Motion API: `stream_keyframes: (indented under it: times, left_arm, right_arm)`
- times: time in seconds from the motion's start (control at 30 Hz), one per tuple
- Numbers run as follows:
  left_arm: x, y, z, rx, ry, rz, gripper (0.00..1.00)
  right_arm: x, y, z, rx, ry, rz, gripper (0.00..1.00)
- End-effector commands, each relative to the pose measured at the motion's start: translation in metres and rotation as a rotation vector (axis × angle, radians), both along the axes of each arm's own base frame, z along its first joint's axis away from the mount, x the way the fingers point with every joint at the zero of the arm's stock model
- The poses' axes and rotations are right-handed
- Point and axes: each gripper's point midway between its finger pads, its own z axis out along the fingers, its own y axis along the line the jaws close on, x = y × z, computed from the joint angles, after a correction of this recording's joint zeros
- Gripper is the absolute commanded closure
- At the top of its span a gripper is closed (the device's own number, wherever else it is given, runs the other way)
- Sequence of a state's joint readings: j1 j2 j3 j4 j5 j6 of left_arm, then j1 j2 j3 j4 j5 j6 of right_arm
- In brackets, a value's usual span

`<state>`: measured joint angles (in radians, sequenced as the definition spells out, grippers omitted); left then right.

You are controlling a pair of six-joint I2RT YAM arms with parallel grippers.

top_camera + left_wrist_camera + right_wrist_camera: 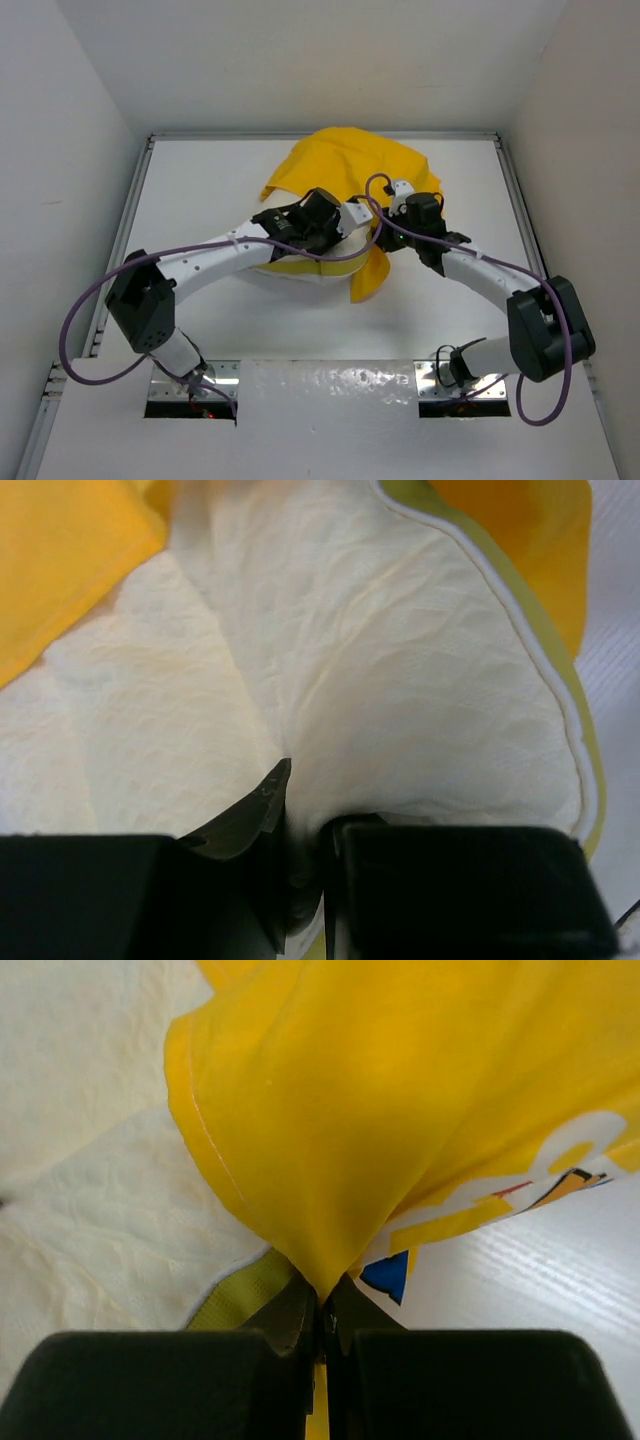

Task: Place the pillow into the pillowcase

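The pillow (pixel 292 273) lies about the middle of the white tabletop (pixel 200 200), seen from above. Its near side shows below the left arm, with a yellow-green band, and cream parts also show above that arm and by its gripper. The yellow pillowcase (pixel 345 160) is heaped over its far part and reaches almost to the far edge of the tabletop (one yellow flap hangs down past the pillow's right end). The left gripper (pixel 352 222) and the right gripper (pixel 392 205) sit close together over the pillow's right half. Their fingers are too small here to judge.

Left wrist camera: the pillow (pixel 380 660) fills the picture, cream and wrinkled. The left gripper (pixel 300 810) is closed, its black fingers (pixel 250 815) pinching a raised fold of the pillow's fabric. A yellow-green seam band (pixel 560 680) runs down the pillow's right side. The pillowcase (pixel 60 560) shows at the top left and top right corners, and a sliver of the tabletop (pixel 615 630) shows at the far right.

Right wrist camera: the right gripper (pixel 322 1305) is closed tight on a gathered edge of the pillowcase (pixel 380 1110), which fans upward from the fingertips. A blue and white print (pixel 385 1272) shows on the cloth's lower right. The pillow (pixel 90 1190) lies to the left, its olive seam band (pixel 240 1295) touching the fingers (bare tabletop (pixel 560 1290) is at the right).
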<state>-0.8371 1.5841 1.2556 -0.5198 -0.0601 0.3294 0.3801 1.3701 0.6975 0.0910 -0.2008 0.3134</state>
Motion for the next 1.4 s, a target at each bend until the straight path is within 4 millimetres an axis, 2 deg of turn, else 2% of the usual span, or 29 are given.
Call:
stream_keyframes:
  times: [0.0, 0.03, 0.1, 0.13, 0.2, 0.3, 0.37, 0.43, 0.47, 0.5, 0.57, 0.6, 0.67, 0.73, 0.77, 0.83, 0.9, 1.07, 1.1, 1.17, 1.2, 1.27, 1.3, 1.33, 1.37]
  left_arm:
    - [0.055, -0.029, 0.072, -0.226, -0.223, 0.109, 1.0]
    - [0.065, -0.025, 0.06, -0.187, -0.239, 0.153, 1.0]
    - [0.079, -0.022, 0.051, -0.158, -0.275, 0.199, 1.0]
    - [0.086, -0.018, 0.038, -0.134, -0.27, 0.222, 1.0]
    - [0.092, -0.016, 0.032, -0.157, -0.253, 0.239, 1.0]
    - [0.103, -0.005, 0.037, -0.193, -0.255, 0.297, 1.0]
    - [0.112, 0.003, 0.046, -0.209, -0.272, 0.344, 1.0]
    - [0.113, 0.002, 0.049, -0.215, -0.269, 0.346, 1.0]
    - [0.111, 0.0, 0.05, -0.22, -0.261, 0.334, 1.0]
    - [0.108, -0.001, 0.048, -0.215, -0.248, 0.322, 1.0]
    - [0.1, -0.004, 0.046, -0.207, -0.233, 0.285, 1.0]
    - [0.097, -0.005, 0.043, -0.196, -0.235, 0.27, 1.0]
    - [0.083, -0.008, 0.037, -0.17, -0.235, 0.19, 1.0]
    - [0.069, -0.012, 0.03, -0.171, -0.211, 0.127, 1.0]
    - [0.065, -0.013, 0.028, -0.175, -0.202, 0.115, 1.0]
    - [0.058, -0.019, 0.025, -0.187, -0.184, 0.087, 1.0]
    - [0.049, -0.027, 0.019, -0.192, -0.165, 0.057, 1.0]
    - [0.038, -0.044, 0.004, -0.199, -0.115, 0.031, 1.0]
    - [0.035, -0.045, 0.001, -0.201, -0.094, 0.027, 1.0]
    - [0.029, -0.048, 0.0, -0.206, -0.063, 0.003, 1.0]
    - [0.024, -0.048, -0.001, -0.207, -0.041, -0.008, 0.95]
    - [0.017, -0.046, 0.005, -0.223, -0.028, -0.024, 0.8]
    - [0.015, -0.044, 0.009, -0.223, -0.031, -0.027, 0.61]
    - [0.008, -0.041, 0.005, -0.219, -0.012, -0.04, 0.54]
    - [0.005, -0.038, 0.013, -0.232, -0.013, -0.047, 0.43]
  right_arm:
    - [-0.045, 0.025, -0.018, 0.075, 0.164, 0.164, 1.0]
    - [-0.054, 0.033, -0.013, 0.118, 0.182, 0.219, 1.0]
    - [-0.062, 0.04, -0.003, 0.164, 0.18, 0.261, 1.0]
    - [-0.065, 0.04, -0.003, 0.171, 0.185, 0.265, 1.0]
    - [-0.071, 0.033, -0.005, 0.152, 0.204, 0.246, 1.0]
    - [-0.083, 0.033, -0.005, 0.153, 0.228, 0.273, 1.0]
    - [-0.095, 0.045, 0.008, 0.236, 0.247, 0.342, 1.0]
    - [-0.096, 0.051, 0.019, 0.287, 0.232, 0.363, 1.0]
    - [-0.094, 0.051, 0.02, 0.296, 0.241, 0.338, 1.0]
    - [-0.081, 0.042, 0.012, 0.245, 0.231, 0.249, 1.0]
    - [-0.071, 0.034, 0.004, 0.198, 0.231, 0.182, 1.0]
    - [-0.062, 0.033, 0.008, 0.186, 0.211, 0.165, 1.0]
    - [-0.062, 0.039, 0.009, 0.199, 0.224, 0.188, 0.85]
    - [-0.063, 0.046, 0.013, 0.21, 0.212, 0.214, 0.84]
    - [-0.062, 0.048, 0.019, 0.22, 0.188, 0.221, 0.84]
    - [-0.062, 0.051, 0.024, 0.252, 0.152, 0.223, 0.99]
    - [-0.063, 0.056, 0.031, 0.288, 0.133, 0.248, 1.0]
    - [-0.073, 0.065, 0.025, 0.317, 0.185, 0.306, 1.0]
    - [-0.071, 0.062, 0.02, 0.297, 0.188, 0.279, 0.83]
    - [-0.07, 0.053, 0.01, 0.245, 0.218, 0.23, 0.62]
    - [-0.069, 0.048, 0.007, 0.216, 0.22, 0.21, 0.35]
    - [-0.066, 0.033, -0.001, 0.157, 0.233, 0.125, 0.22]
    - [-0.064, 0.028, 0.002, 0.148, 0.221, 0.088, 0.19]
    - [-0.064, 0.022, 0.0, 0.127, 0.227, 0.052, 0.16]
    - [-0.057, 0.012, 0.001, 0.095, 0.203, -0.008, 0.15]
